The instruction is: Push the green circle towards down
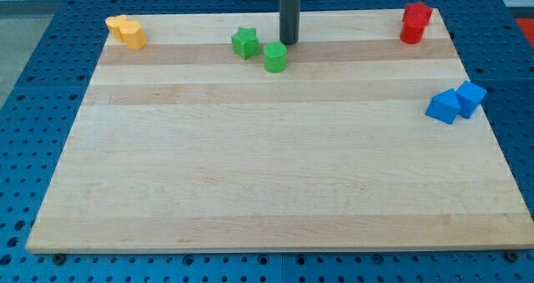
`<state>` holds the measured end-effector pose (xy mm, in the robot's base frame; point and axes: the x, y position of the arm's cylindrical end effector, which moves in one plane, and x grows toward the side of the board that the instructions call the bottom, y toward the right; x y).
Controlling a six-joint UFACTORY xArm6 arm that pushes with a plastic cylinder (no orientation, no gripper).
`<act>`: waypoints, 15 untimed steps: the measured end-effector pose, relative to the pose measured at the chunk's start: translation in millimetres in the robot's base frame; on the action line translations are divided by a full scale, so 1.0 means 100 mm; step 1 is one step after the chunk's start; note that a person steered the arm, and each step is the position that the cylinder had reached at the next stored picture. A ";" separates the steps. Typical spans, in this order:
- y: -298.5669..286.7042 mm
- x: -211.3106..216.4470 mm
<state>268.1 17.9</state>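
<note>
The green circle [275,57] sits near the surface [267,174] top edge, hardly pushed; my tip [289,42] stands just beside it. No jaws here.

Board [275,166] is pale matt wood, grain in strips. Blocks look like smooth plastic, e.g. the green circle [275,57]. My rod's dark and matt down to my tip [289,42].
</note>
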 end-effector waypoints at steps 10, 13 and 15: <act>-0.14 0.27; -0.14 0.62; -0.14 0.92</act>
<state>360.0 3.6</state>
